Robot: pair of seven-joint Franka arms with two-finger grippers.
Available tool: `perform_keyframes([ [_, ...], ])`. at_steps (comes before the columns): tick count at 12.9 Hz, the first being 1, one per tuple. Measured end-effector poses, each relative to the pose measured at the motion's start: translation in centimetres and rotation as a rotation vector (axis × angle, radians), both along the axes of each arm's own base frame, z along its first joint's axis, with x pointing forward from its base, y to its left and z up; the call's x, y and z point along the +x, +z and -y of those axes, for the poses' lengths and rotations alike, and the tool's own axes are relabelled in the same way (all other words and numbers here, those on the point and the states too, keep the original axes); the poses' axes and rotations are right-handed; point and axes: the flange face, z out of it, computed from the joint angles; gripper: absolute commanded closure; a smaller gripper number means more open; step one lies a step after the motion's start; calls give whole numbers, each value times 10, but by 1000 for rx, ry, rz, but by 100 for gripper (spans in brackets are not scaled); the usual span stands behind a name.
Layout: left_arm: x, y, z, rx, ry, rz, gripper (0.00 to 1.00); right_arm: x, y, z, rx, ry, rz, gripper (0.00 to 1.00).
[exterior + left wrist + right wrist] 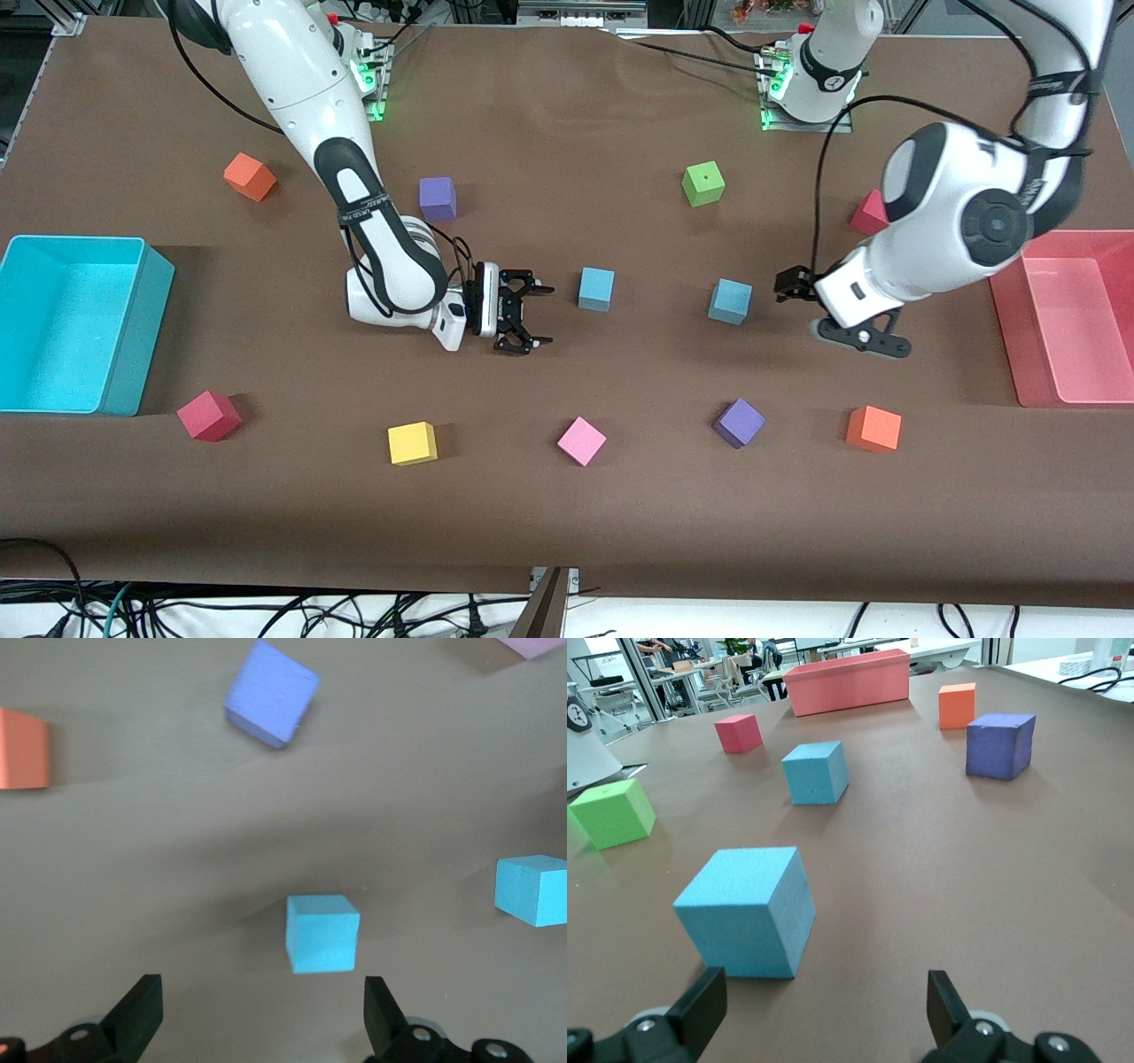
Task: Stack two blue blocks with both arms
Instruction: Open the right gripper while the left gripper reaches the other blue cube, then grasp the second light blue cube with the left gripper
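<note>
Two light blue blocks stand apart mid-table: one [596,289] toward the right arm's end, the other [730,301] toward the left arm's end. My right gripper [524,315] is low beside the first block [749,908], open and empty; the block lies just ahead of its fingertips, off to one side. The second block [816,771] shows farther on. My left gripper [828,312] hovers beside the second block [323,933], open, with nothing between its fingers [137,1014]. The first block [532,890] sits at that view's edge.
A cyan bin [80,319] stands at the right arm's end, a red bin [1063,319] at the left arm's end. Purple [740,423], orange [873,428], pink [581,440] and yellow [412,443] cubes lie nearer the front camera. Green [703,183] and purple [438,198] cubes lie farther.
</note>
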Motion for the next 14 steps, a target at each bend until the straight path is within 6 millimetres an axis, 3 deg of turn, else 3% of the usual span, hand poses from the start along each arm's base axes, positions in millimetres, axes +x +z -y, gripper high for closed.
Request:
perform_keyframes([
  [2, -17, -38, 16, -19, -12, 73, 0, -3, -3, -3, 10, -10, -5, 0],
  [5, -60, -97, 34, -39, -37, 144, 0, -13, -14, -14, 29, -21, 0, 0],
  [9, -77, -113, 36, -42, -45, 159, 0, -29, -27, -30, 29, -25, -13, 0],
  [14, -94, -149, 34, -62, -31, 191, 0, -33, -27, -38, 17, -22, -5, 0],
])
